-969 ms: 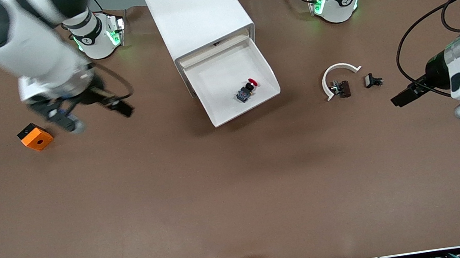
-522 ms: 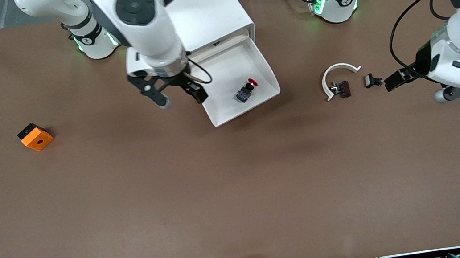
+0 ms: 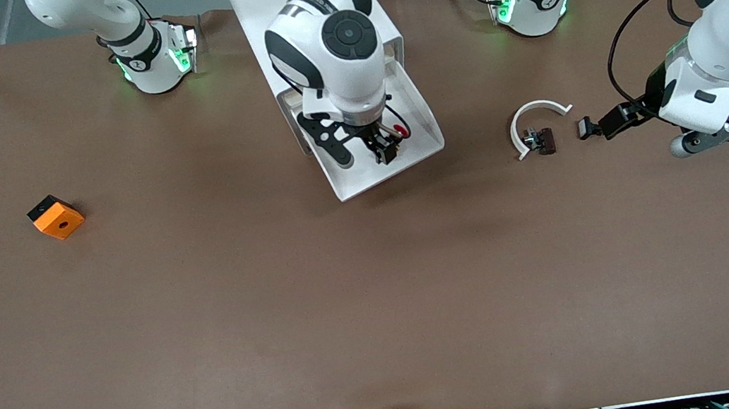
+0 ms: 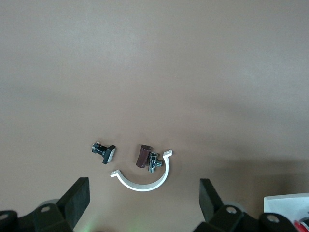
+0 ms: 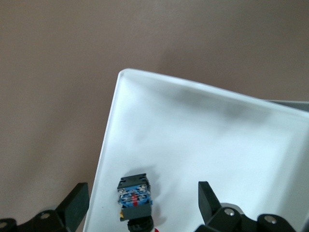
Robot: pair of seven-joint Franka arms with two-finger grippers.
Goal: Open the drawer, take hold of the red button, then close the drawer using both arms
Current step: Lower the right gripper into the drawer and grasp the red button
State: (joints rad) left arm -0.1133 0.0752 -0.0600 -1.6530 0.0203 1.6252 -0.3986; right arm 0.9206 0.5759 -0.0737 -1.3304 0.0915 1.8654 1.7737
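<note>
The white drawer [image 3: 424, 118] stands open from its cabinet [image 3: 302, 13]. The button lies in it; in the front view only its red cap [image 3: 401, 131] shows beside my right arm's fingers. My right gripper [image 3: 364, 154] is open over the drawer. In the right wrist view the button [image 5: 134, 195] lies between the open fingers [image 5: 76, 203] of my right gripper [image 5: 142, 208], near the drawer's side wall [image 5: 108, 140]. My left gripper [image 3: 640, 138] is open and empty over the table, beside the black clip [image 3: 588, 127]. It also shows open in the left wrist view [image 4: 143, 203].
A white C-shaped clamp [image 3: 532, 115] with a brown part [image 3: 545, 140] lies between the drawer and the clip. All three show in the left wrist view: clamp [image 4: 145, 182], brown part [image 4: 143, 155], clip [image 4: 104, 151]. An orange block [image 3: 55, 217] lies toward the right arm's end.
My right arm has swung from above the orange block across to over the open drawer and the button. My left arm has moved in toward the black clip.
</note>
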